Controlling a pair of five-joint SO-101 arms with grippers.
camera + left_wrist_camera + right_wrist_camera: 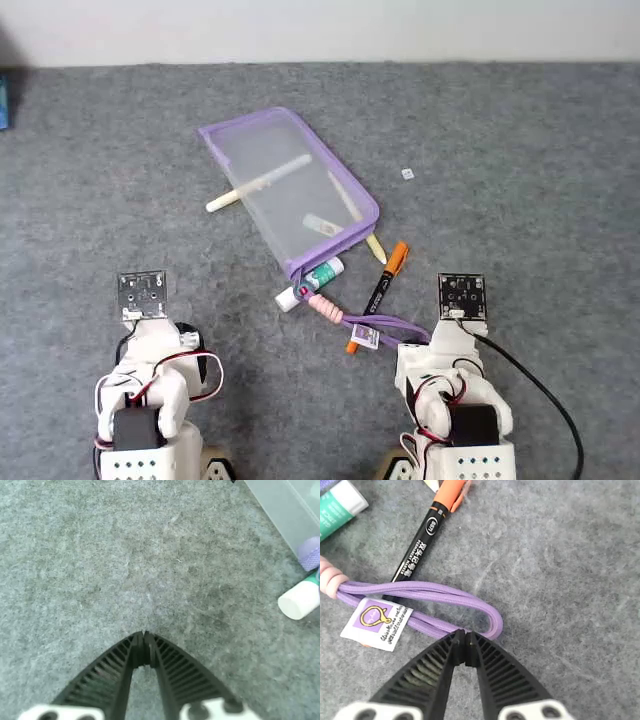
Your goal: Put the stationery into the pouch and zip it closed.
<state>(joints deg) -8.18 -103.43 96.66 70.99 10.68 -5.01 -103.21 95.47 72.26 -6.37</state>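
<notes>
Grey felt [520, 150] is spread under the pouch [285, 185]. A marker [379, 292] and glue stick [325, 272] are laid at its arm-side end. Left gripper [144, 636] and right gripper [465, 639] are held closed, the right just beside the pouch's cord [435, 587].

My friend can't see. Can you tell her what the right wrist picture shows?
The shut right gripper sits at the end of a purple cord loop with a white tag, on a grey mat. A black and orange marker lies under the cord, near a green and white tube.
</notes>
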